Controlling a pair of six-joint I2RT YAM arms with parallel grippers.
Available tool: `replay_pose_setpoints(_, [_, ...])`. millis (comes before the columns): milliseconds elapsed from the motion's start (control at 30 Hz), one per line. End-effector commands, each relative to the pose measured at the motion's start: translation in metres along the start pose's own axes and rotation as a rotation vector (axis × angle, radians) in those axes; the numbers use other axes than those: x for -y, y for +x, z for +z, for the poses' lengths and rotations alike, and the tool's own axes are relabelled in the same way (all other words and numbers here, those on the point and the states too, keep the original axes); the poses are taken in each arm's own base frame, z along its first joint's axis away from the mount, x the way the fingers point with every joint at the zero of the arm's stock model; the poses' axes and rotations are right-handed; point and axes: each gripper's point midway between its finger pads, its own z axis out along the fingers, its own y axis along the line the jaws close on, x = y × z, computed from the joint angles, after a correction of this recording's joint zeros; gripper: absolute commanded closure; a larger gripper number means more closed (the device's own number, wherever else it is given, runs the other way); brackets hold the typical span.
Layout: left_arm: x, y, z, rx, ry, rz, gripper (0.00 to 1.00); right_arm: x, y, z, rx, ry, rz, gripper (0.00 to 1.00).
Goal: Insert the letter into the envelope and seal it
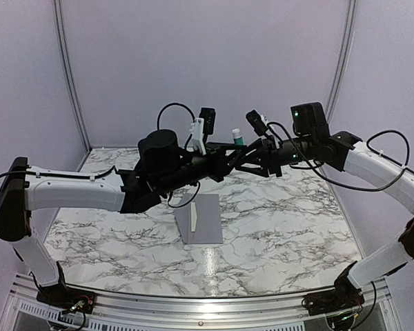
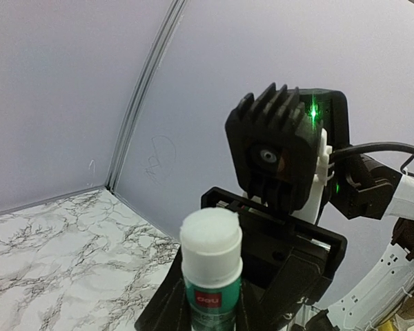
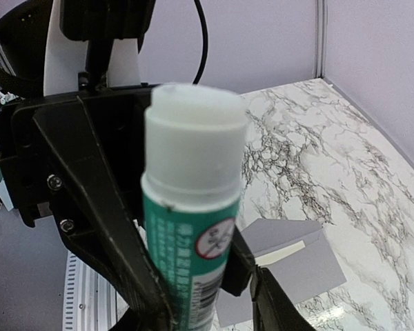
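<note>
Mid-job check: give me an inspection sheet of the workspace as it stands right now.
Surface: marble-pattern table, glare near the front.
Job's things: grey envelope lying flat at centre, flap looks open; letter shows only as a pale strip at its mouth.
Clutter: nothing seen.
Claws: left claw closed around the glue stick, held above the table; right claw at the stick too, grip unclear.
Cables: black loops on both arms, one hanging under the left arm.
Surroundings: plain pale walls; metal rail at the near edge.
</note>
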Motion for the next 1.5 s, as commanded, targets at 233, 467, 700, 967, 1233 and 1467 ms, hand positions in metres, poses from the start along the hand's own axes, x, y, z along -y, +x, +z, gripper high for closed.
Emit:
replay_pose_setpoints(233, [0.0, -0.015, 0.004, 0.059, 0.0, 0.013, 0.99, -0.004, -0.003, -0.005, -0.001, 0.019, -0.009, 0.61])
replay_pose_setpoints(467, [-0.004, -0.016, 0.007, 0.073, -0.02, 0.019, 0.99, -0.006, 0.001, -0.004, -0.006, 0.01, -0.005, 0.69])
replay_pose_setpoints(700, [-0.005, -0.019, 0.006, 0.087, -0.026, 0.027, 0.99, -0.002, 0.009, -0.001, -0.017, 0.018, 0.014, 0.61])
replay_pose_setpoints(967, [-0.008, -0.013, 0.008, 0.073, -0.016, 0.004, 1.0, -0.003, 0.005, -0.002, -0.01, 0.014, 0.0, 0.62])
replay_pose_setpoints(1233, [-0.01, -0.014, 0.009, 0.072, -0.007, -0.023, 1.0, -0.008, 0.002, -0.003, -0.003, -0.017, -0.018, 0.66])
replay_pose_setpoints(1467, [-0.007, -0.012, 0.011, 0.061, 0.03, -0.049, 1.0, -0.006, -0.002, -0.004, 0.007, -0.006, -0.017, 0.49])
